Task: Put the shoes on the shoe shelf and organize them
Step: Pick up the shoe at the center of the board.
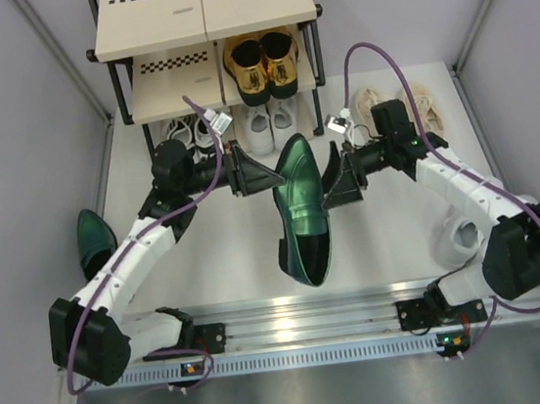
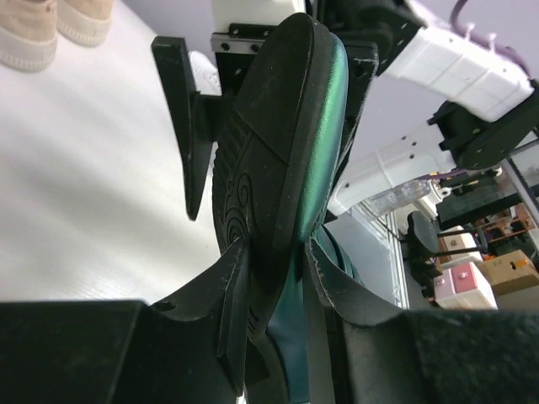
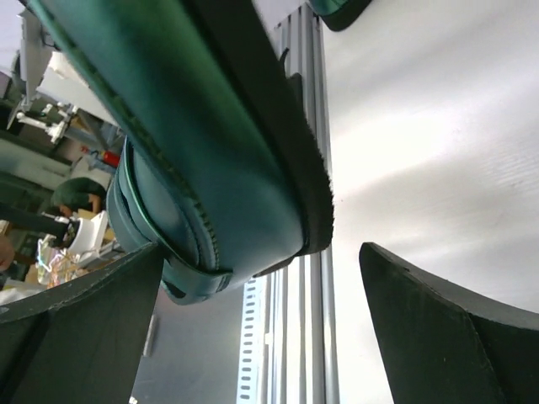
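Observation:
A glossy dark green loafer [image 1: 300, 208] hangs above the table's middle, toe toward the shoe shelf [image 1: 203, 13]. My left gripper [image 1: 269, 176] is shut on its side, one finger on the sole and one on the upper [image 2: 286, 151]. My right gripper [image 1: 332, 183] is open on the shoe's other side, its jaws wide apart, with the shoe [image 3: 194, 143] against the left finger. The second green loafer [image 1: 93, 241] lies at the far left. Gold loafers [image 1: 263, 63] stand on the middle tier.
White lace-ups [image 1: 270, 123] and black-and-white sneakers [image 1: 187, 131] sit at the shelf's foot. Beige sneakers [image 1: 396, 108] lie at the back right and also show in the left wrist view [image 2: 50, 25]. A chunky white sneaker [image 1: 457, 238] lies under my right arm. A metal rail [image 1: 303, 311] runs along the near edge.

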